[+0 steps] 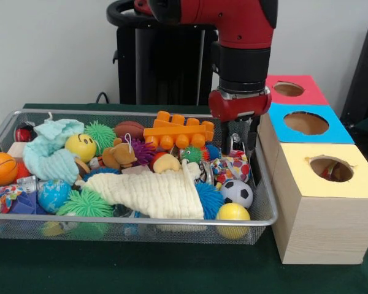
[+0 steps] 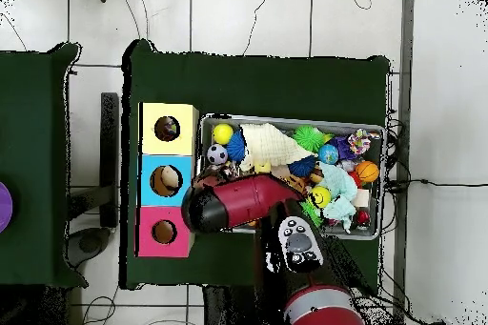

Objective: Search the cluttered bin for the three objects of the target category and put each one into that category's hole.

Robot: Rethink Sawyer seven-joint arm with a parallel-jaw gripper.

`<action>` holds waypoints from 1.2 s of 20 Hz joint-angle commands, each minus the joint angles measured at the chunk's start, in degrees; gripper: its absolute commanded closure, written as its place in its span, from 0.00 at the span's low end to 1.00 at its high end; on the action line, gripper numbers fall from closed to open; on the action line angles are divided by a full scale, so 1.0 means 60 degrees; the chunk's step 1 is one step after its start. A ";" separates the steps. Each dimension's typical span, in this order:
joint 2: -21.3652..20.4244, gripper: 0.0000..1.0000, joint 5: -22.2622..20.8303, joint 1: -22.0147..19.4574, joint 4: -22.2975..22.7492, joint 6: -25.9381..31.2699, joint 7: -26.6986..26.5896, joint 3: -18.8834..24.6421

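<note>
The black two-fingered gripper [image 1: 241, 146] hangs inside the silver wire-mesh bin [image 1: 262, 215] at three o'clock, over a polka-dot cloth piece [image 1: 232, 166] (grip unclear).

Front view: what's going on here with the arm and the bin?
The gripper is down in the bin at the end nearest the boxes, right above a polka-dot cloth beside the soccer ball. Whether it is holding anything is unclear. Something already lies in the yellow box's hole.
</note>
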 commanded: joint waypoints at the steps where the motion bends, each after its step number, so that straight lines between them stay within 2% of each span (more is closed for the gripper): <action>1: 0.0338 0.00 -0.0746 0.0435 -0.0258 -0.0231 0.0692 -0.0300; 4: 0.0314 0.00 -0.0970 0.0743 -0.0521 0.0005 0.0680 -0.0739; 13: 0.0318 0.00 -0.1292 0.1171 -0.0834 -0.0094 0.0735 -0.1383; 20: 0.0275 0.00 -0.1361 0.1217 -0.0954 -0.0219 0.0729 -0.1470; 24: 0.0178 0.00 -0.1304 0.0881 -0.0752 -0.0781 0.0761 -0.1035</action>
